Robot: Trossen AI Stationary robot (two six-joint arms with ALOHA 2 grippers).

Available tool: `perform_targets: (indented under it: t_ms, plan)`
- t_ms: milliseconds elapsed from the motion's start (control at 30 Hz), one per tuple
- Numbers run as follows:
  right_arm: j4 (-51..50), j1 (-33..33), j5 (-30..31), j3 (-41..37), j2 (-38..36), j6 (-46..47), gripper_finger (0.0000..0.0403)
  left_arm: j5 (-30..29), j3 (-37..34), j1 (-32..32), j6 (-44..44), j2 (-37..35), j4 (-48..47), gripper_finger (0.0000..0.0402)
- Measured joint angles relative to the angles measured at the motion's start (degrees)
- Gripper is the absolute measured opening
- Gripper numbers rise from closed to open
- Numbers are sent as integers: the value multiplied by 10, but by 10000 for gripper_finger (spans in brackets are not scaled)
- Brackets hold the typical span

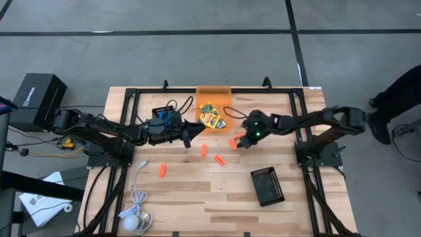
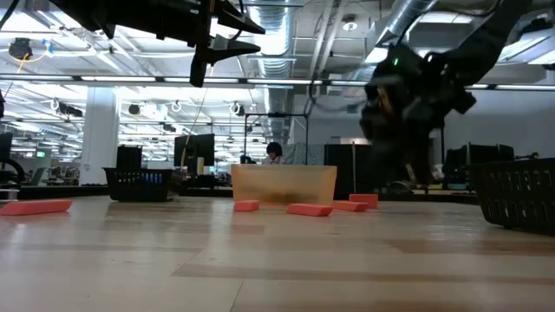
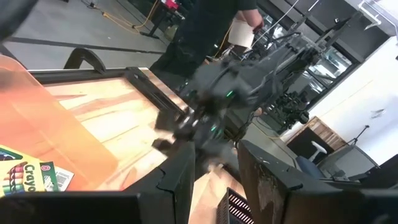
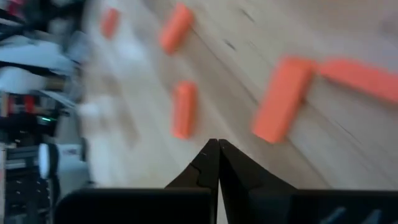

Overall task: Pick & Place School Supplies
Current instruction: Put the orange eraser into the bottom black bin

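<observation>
Dark fingers of the right tool (image 4: 212, 163) meet at their tips, closed on nothing, above the wooden table (image 1: 197, 197). In the high view this right tool (image 1: 241, 143) hangs near the table's middle, just beside two touching short orange pieces (image 1: 233, 141) that lie close to the front edge of the orange translucent bin (image 1: 214, 96). Through the right wrist view several orange pieces (image 4: 283, 99) lie flat on the wood ahead of the closed tips, none of them touched.

Farther out, two more orange pieces (image 1: 220, 159) lie apart on the open wood toward the table's centre, and a single one (image 1: 162, 170) lies well to the left side. Crayon boxes (image 1: 210, 114) with yellow-and-green print sit inside the bin.

Across from it, the left tool (image 1: 196, 132) is held off the table just beside the bin's left side, its fingers (image 3: 180, 177) standing partly apart with nothing between them. Its wrist view shows a crayon box (image 3: 28, 176) inside the orange bin, and the right arm blurred beyond.

A black tray (image 1: 268, 186) rests near the right front of the table, and a white cable with a round puck (image 1: 135, 214) lies at the left front corner.
</observation>
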Motion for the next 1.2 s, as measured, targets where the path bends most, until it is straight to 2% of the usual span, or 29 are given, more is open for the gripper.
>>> perform_targets:
  t_ms: [233,400,533,667,767,833,1000,1200]
  plan:
    - [3,-7,5,1,-125,-25,14,0,0,4,6,0,0,117]
    - [2,-36,-44,1,-159,-64,82,0,0,12,6,0,0,117]
    - [-22,-54,-45,14,-164,-170,144,0,0,13,6,0,0,117]
    - [-157,-61,-10,74,-145,-353,177,0,0,11,1,0,0,117]
    - [-259,-61,29,129,-110,-478,178,0,0,11,-2,0,0,117]
    - [-303,-67,31,157,-83,-536,171,0,0,11,-2,0,0,117]
    - [-352,-86,11,207,-13,-609,154,0,0,13,-2,0,-3,117]
    - [-393,-96,-1,242,58,-662,163,0,0,13,-7,0,-9,117]
